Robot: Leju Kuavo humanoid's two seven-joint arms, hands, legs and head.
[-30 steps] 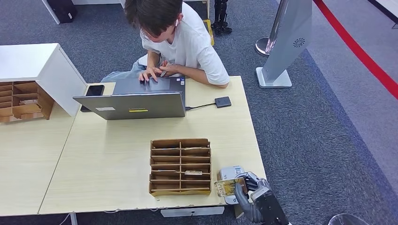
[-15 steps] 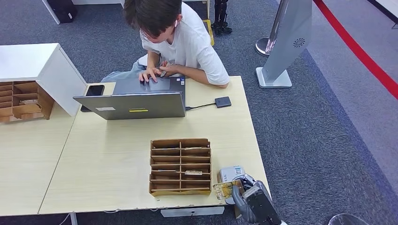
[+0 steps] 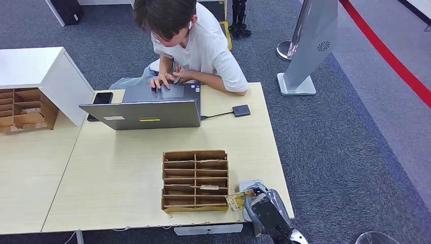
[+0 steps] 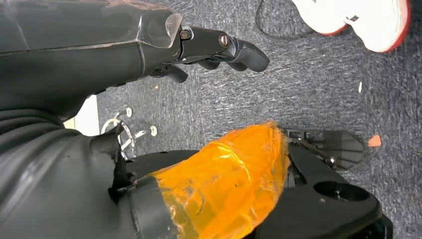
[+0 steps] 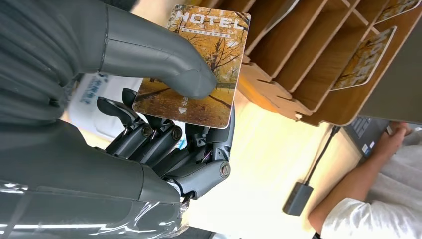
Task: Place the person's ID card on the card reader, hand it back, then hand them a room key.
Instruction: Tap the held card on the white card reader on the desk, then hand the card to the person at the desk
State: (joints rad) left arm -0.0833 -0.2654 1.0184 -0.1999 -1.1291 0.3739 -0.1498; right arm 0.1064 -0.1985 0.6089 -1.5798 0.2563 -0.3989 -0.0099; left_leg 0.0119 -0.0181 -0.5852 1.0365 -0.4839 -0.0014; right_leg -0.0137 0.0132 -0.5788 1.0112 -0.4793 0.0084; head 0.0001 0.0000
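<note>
The right hand (image 3: 260,203) is down at the near right corner of the light wooden table (image 3: 117,173). It pinches a room key card (image 5: 196,64) between its thick thumb and its dark fingers (image 5: 149,137). The card has a picture of yellow autumn trees and the word HOTEL on it. In the head view the room key card (image 3: 235,199) sticks out toward the wooden card rack (image 3: 195,180), right at the rack's near right corner, and I cannot tell if they touch. The rack has many small slots, and more cards with the same yellow tree picture sit in some of them (image 5: 366,57). A small white and grey card reader (image 3: 247,186) lies on the table just beside the rack, and the hand covers part of it. Across the table a person in a white shirt (image 3: 203,46) leans over a grey laptop (image 3: 145,109) with both hands on it. A black phone (image 3: 101,98) lies next to the laptop. A small black box (image 3: 241,110) on a cable lies on the table on the laptop's other side. The rack stands to the left of the hand, and the laptop stands in front of the person. Another wooden rack (image 3: 25,109) sits on the next table beside a white cabinet (image 3: 40,71). The left hand (image 4: 219,47) hangs over grey carpet, with its fingers curled a little and nothing in them.
</note>
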